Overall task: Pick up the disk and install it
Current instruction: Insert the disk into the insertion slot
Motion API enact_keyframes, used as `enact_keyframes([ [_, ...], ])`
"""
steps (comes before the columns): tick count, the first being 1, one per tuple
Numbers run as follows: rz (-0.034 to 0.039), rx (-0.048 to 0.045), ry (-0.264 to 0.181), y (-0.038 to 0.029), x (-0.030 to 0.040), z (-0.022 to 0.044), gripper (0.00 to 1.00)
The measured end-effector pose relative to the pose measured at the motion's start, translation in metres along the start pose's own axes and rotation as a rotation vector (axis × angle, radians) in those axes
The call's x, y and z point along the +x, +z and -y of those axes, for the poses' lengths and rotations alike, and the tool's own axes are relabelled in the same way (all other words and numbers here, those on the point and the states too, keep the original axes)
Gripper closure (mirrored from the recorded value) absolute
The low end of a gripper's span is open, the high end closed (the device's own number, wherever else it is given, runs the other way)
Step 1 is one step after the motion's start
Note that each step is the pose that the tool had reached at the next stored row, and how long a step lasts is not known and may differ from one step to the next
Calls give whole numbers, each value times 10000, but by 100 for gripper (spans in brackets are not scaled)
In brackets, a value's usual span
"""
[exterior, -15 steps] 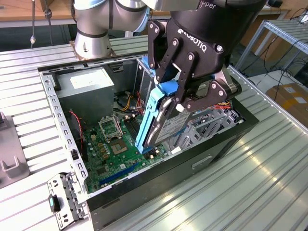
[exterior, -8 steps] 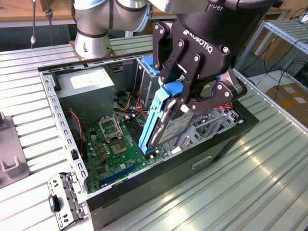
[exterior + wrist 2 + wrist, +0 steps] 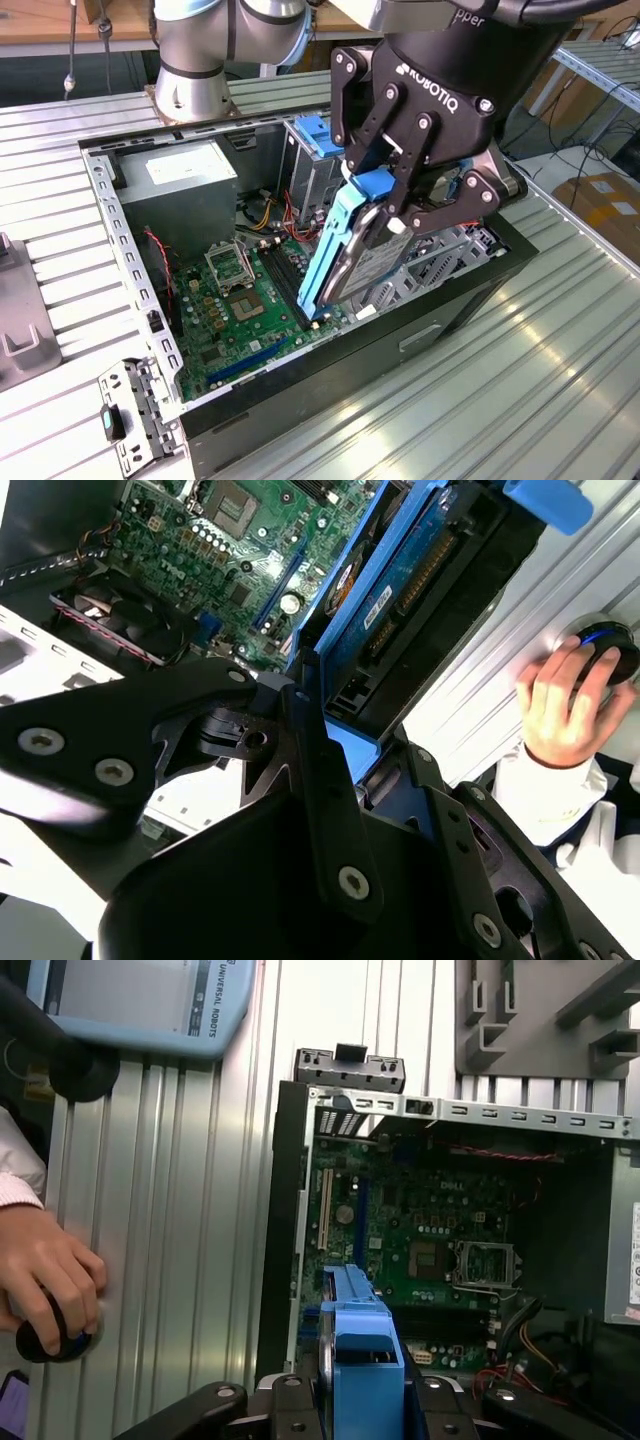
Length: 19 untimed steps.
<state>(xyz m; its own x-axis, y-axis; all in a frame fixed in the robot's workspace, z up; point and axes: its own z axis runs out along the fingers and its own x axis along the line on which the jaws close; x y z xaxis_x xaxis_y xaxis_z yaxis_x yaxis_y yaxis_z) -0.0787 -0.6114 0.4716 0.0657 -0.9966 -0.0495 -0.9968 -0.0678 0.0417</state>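
The disk (image 3: 352, 258), a grey metal drive in a light-blue carrier, hangs steeply tilted over the open computer case (image 3: 128, 268). Its lower end sits just above the motherboard (image 3: 235, 300), beside the metal drive bay (image 3: 452, 262). My gripper (image 3: 396, 206) is shut on the upper end of the disk, one black finger on each side. In the second wrist view the disk (image 3: 400, 590) runs away from my gripper (image 3: 365, 765) toward the board. The first wrist view looks down the carrier's blue edge (image 3: 360, 1340) into the case.
A bright-blue latch (image 3: 312, 135) stands at the case's back, next to the power supply (image 3: 185, 175). A person's hand (image 3: 565, 700) rests on a round control on the ribbed table. A teach pendant (image 3: 140, 1000) lies nearby. A grey fixture (image 3: 20, 310) sits at the exterior view's left.
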Motion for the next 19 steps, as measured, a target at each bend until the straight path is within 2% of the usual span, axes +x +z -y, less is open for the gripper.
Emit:
enact_keyframes([
  [19, 0, 0, 0, 1, 41, 140, 63],
])
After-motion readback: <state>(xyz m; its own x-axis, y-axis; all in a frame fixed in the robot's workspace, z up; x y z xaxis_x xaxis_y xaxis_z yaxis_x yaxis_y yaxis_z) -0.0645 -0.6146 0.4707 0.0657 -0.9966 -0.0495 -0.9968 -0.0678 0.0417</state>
